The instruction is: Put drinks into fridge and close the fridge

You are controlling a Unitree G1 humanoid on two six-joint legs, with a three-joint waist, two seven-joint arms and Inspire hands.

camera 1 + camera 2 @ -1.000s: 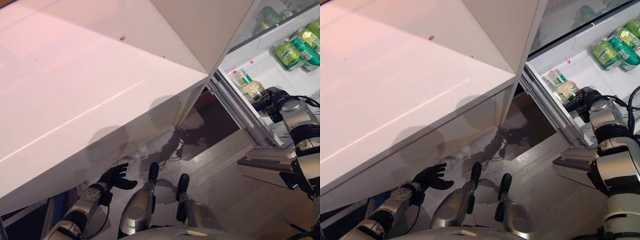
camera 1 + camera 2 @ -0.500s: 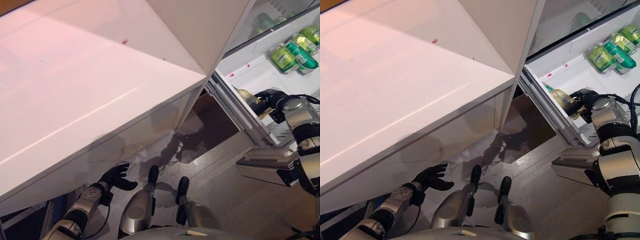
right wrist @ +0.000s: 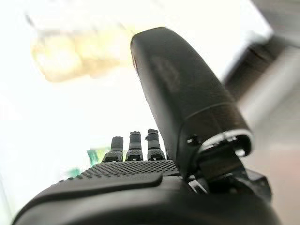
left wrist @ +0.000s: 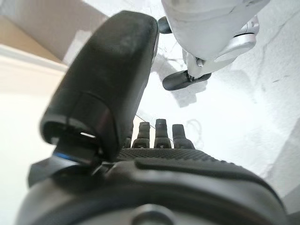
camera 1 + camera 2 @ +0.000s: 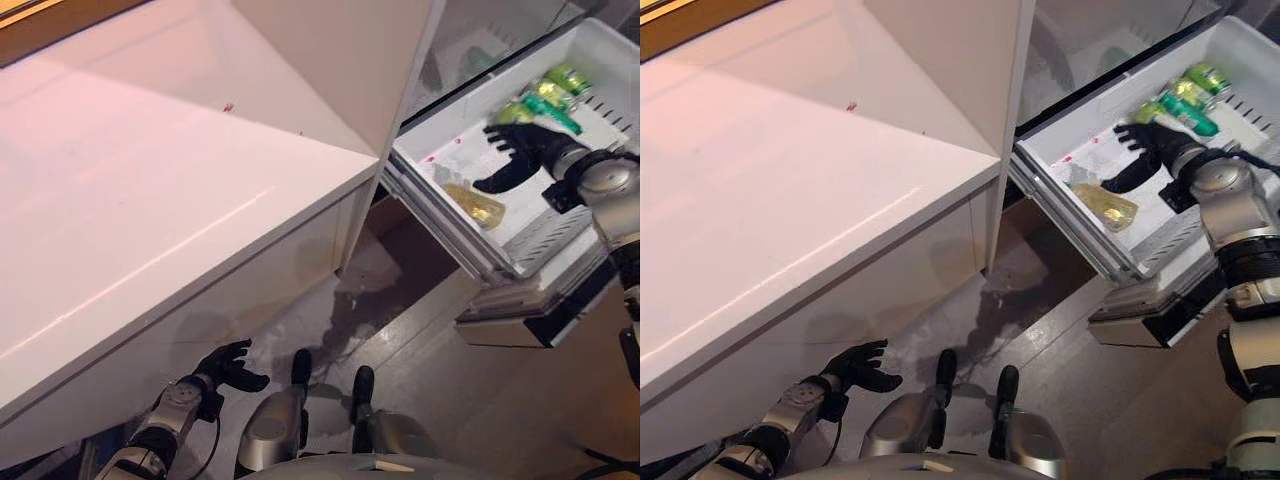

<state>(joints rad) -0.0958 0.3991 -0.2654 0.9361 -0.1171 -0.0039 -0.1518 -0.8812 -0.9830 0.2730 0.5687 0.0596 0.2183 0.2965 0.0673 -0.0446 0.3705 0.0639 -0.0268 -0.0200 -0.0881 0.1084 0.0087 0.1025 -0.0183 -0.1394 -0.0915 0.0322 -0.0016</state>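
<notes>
A yellowish drink bottle [image 5: 475,204] lies on its side on the white floor of the open fridge drawer [image 5: 560,232]. Green cans [image 5: 545,95] lie at the drawer's far end. My right hand [image 5: 520,155] hovers open over the drawer, between the bottle and the cans, fingers spread and holding nothing. In the right wrist view the bottle [image 3: 77,49] shows pale and blurred past the thumb [image 3: 183,98]. My left hand [image 5: 230,365] hangs open low under the white counter, empty; its wrist view shows my legs and the floor past the fingers [image 4: 157,136].
A large white counter [image 5: 150,200] fills the left and middle, its corner close to the fridge's open front. A glossy upright panel sits above the drawer. Dark floor lies below the drawer front [image 5: 530,315].
The right hand has let go of the bottle, which now lies flat in the drawer, and has lifted open above it. The camera view has shifted, showing more of the drawer.
</notes>
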